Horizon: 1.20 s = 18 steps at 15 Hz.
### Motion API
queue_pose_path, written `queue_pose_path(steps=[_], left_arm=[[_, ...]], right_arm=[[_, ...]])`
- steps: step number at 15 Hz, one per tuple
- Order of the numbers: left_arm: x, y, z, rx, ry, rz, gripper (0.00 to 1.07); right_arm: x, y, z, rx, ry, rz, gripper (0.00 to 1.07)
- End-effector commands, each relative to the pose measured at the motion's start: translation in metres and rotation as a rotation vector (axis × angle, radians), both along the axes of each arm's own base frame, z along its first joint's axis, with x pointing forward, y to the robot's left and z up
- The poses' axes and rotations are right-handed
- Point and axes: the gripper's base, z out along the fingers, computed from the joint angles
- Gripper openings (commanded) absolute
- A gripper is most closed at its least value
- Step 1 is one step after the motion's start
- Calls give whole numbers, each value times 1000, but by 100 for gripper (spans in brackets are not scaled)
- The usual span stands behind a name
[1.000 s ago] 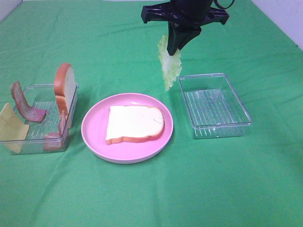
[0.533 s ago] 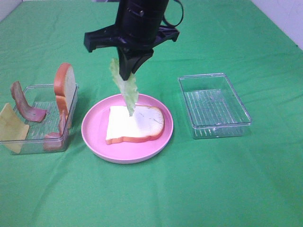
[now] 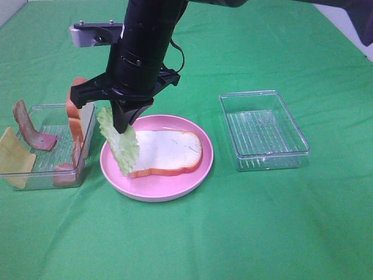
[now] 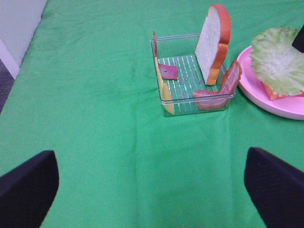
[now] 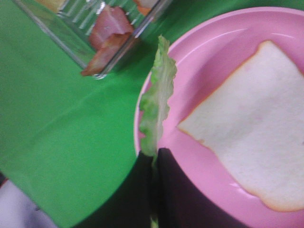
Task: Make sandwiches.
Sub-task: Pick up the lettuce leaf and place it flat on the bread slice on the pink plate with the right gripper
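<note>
Above the left edge of the pink plate point(image 3: 157, 191), clamped tight in the right claw point(image 3: 123, 119): the lettuce leaf point(image 3: 119, 146), hanging edge-down, lower tip at the left end of the flat bread slice point(image 3: 169, 151) on that plate. Beside it on the green desk point(image 3: 233, 233), in the clear tray point(image 3: 35, 178): upright bread slice point(image 3: 78, 108), bacon strips point(image 3: 29, 125), cheese square point(image 3: 11, 154). Left claw point(image 4: 152, 190) spread wide, gripping nothing.

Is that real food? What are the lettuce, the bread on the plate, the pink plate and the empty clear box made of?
Probably toys. The lettuce leaf looks like soft moulded plastic or rubber: matte, crinkled, keeping its shape while hanging. The bread slice seems to be foam or soft plastic, with an even, painted-looking crust. The plate looks like glossy hard plastic. The tray is clear ribbed plastic.
</note>
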Motion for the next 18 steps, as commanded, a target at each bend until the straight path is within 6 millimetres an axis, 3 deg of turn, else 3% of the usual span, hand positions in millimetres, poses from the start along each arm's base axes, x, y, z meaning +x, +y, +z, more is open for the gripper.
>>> queue_pose_path(steps=[1, 4, 11, 18], left_arm=[[-2, -1, 0, -10, -17, -2, 100], [-2, -1, 0, -10, -17, -2, 100], [-2, -1, 0, -10, -17, -2, 100], [-2, -1, 0, -10, -17, -2, 100]], right_arm=[[9, -5, -14, -85, -62, 20, 0], [18, -10, -33, -187, -102, 2, 0], [27, -21, -53, -343, -140, -101, 0], [25, -20, -54, -329, -118, -108, 0]])
